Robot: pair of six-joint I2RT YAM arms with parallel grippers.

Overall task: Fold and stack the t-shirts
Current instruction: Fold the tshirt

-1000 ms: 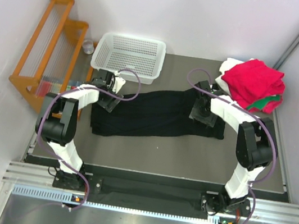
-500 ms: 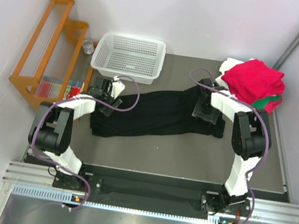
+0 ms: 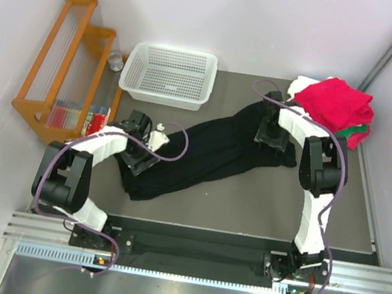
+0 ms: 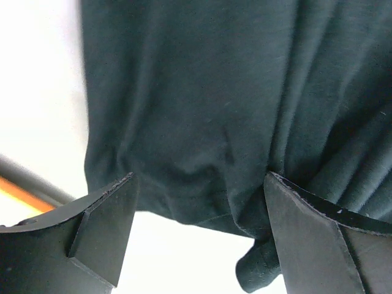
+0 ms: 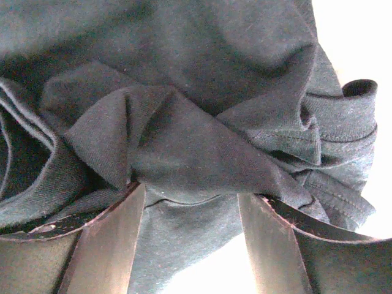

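Note:
The black t-shirt (image 3: 203, 152) lies in a long rumpled band slanting from near left to far right across the table. My left gripper (image 3: 138, 159) sits on its near-left end. In the left wrist view that gripper (image 4: 200, 177) is open, jaws wide apart, with the shirt's hem (image 4: 202, 214) lying between them. My right gripper (image 3: 270, 138) rests on the bunched far-right end. Seen from the right wrist, it (image 5: 191, 191) is open too, with a cloth fold (image 5: 184, 153) across the fingertips. The folded red t-shirt (image 3: 333, 105) tops a pile with green (image 3: 354, 135) and white (image 3: 303, 85) ones at the back right.
A white perforated basket (image 3: 168, 75) stands at the back of the table, left of centre. An orange wooden rack (image 3: 64, 59) leans off the table's left side. The grey table (image 3: 247, 200) shows bare in front of the shirt.
The left gripper moved nearer and the right one farther back. The black shirt turned with them from nearly level to slanting, and its right end stayed bunched up.

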